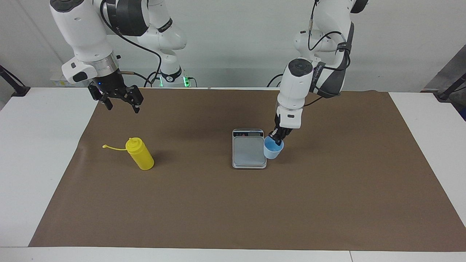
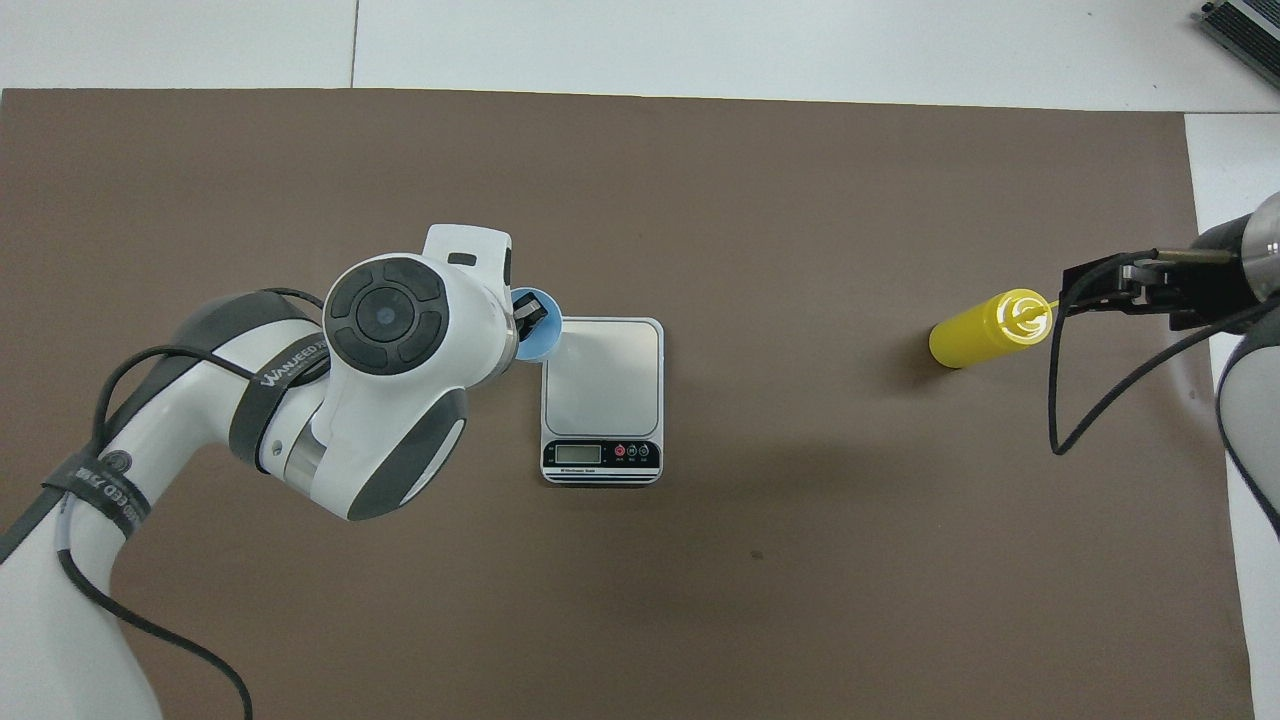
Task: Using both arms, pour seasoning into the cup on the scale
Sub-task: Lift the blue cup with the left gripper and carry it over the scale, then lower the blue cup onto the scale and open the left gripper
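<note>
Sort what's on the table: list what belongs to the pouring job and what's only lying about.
Belongs to the job:
- cup, held by the left gripper at the scale's edge
- scale
- yellow squeeze bottle, standing toward the right arm's end
- right gripper, open, waiting in the air

Lying about:
- brown mat only
</note>
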Controlling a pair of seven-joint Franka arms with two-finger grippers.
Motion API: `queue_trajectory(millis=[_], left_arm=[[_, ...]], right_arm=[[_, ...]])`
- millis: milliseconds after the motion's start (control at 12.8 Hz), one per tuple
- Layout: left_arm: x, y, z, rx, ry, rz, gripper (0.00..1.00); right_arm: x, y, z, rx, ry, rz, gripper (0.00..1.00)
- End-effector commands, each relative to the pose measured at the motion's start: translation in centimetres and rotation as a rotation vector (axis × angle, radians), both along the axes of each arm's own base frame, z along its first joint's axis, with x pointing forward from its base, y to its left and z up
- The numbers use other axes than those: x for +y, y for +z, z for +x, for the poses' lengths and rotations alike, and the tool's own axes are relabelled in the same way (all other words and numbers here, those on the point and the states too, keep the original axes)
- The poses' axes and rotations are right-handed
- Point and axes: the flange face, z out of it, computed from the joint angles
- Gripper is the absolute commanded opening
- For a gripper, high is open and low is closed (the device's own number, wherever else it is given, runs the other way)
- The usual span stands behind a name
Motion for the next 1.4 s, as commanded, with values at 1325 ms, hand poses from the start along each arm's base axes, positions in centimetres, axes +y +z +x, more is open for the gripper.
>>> queue_trajectory(millis=[1325], left_arm=[[-6.5, -3.9, -1.4, -0.012, 0.083, 0.018, 0.0]], right_arm=[[-0.6, -0.1, -0.7, 0.016, 0.002, 0.018, 1.0]])
